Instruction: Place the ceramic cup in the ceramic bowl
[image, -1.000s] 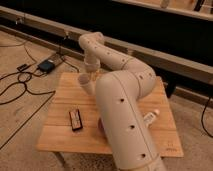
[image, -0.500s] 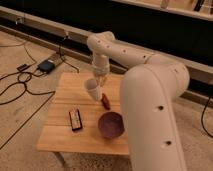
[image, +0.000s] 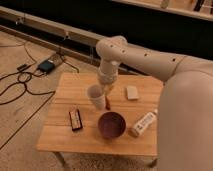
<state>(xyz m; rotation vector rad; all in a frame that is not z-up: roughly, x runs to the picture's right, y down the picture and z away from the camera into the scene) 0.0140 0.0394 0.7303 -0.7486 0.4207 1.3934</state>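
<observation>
The white ceramic cup (image: 95, 96) hangs tilted over the middle of the wooden table (image: 60, 137), its rim at the fingertips of my gripper (image: 106, 89). The gripper reaches down from the arm above and is shut on the cup's right rim. The dark maroon ceramic bowl (image: 111, 125) sits on the table just below and to the right of the cup, apart from it. Its inside holds nothing.
A small red oblong object (image: 107, 104) lies between cup and bowl. A flat white block (image: 132, 92) sits to the right, and a white labelled bottle (image: 142, 124) lies beside the bowl. A dark flat item (image: 75, 119) is at the left. Cables (image: 20, 85) cover the floor.
The arm has swung aside, uncovering the bowl and the other items. The gripper and cup have shifted slightly toward the bowl since half a second ago.
</observation>
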